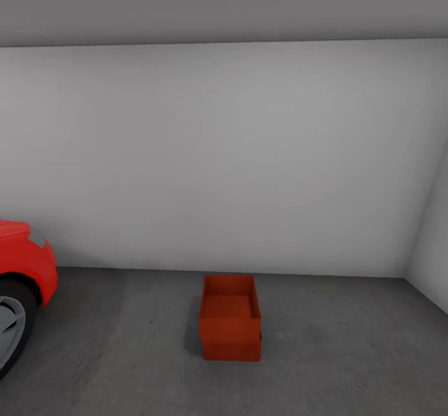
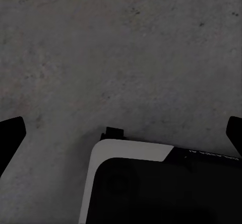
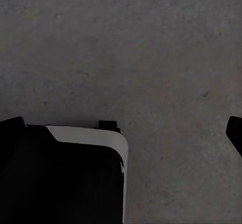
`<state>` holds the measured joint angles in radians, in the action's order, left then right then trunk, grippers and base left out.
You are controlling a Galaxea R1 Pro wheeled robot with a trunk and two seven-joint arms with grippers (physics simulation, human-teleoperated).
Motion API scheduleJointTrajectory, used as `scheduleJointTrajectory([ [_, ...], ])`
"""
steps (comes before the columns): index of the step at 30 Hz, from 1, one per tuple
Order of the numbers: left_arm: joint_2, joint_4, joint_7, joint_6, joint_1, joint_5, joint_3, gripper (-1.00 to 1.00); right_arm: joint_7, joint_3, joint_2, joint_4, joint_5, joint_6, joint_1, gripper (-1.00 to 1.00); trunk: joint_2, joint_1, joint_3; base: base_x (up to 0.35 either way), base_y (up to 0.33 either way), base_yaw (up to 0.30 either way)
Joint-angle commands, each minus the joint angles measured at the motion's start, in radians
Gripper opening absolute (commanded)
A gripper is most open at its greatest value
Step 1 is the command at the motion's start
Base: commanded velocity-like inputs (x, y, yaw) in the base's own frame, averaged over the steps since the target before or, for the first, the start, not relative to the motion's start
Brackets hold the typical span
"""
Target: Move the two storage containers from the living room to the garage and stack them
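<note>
We see the two red bins stacked – the upper bin [image 1: 229,309] sits on the lower bin [image 1: 231,349], which stands on the grey concrete floor [image 1: 124,354] near the foot of the white wall [image 1: 224,154]. A red car [image 1: 22,273] is at the floor's left edge, well apart from them. Our left gripper [image 2: 121,133] and right gripper [image 3: 126,131] hang over bare concrete – fingers wide apart, holding nothing – above the robot's base [image 2: 161,183].

Garage, as I see it through the head camera: mottled grey concrete floor [image 1: 348,354], plain white walls [image 1: 224,154], front corner of a red car [image 1: 22,266] with its wheel [image 1: 9,329] at my left.
</note>
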<state>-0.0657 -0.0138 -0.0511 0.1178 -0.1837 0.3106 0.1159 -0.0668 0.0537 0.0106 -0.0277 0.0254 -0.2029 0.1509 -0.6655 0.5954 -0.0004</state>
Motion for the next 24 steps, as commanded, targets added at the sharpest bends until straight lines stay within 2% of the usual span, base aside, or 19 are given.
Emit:
scheduleJointTrajectory([
  [1,-0.001,0.001,-0.004,0.003,0.0,0.01,0.008,1.0,-0.004,0.006,0.0,-0.003,0.003,-0.004,0.001,1.0,0.0,0.0,0.0,0.0,0.0,0.0],
  [24,-0.005,0.001,-0.004,0.003,0.0,0.01,0.007,1.0,-0.005,0.008,0.0,-0.003,0.005,-0.004,0.001,1.0,0.0,0.0,0.0,0.0,0.0,0.0],
])
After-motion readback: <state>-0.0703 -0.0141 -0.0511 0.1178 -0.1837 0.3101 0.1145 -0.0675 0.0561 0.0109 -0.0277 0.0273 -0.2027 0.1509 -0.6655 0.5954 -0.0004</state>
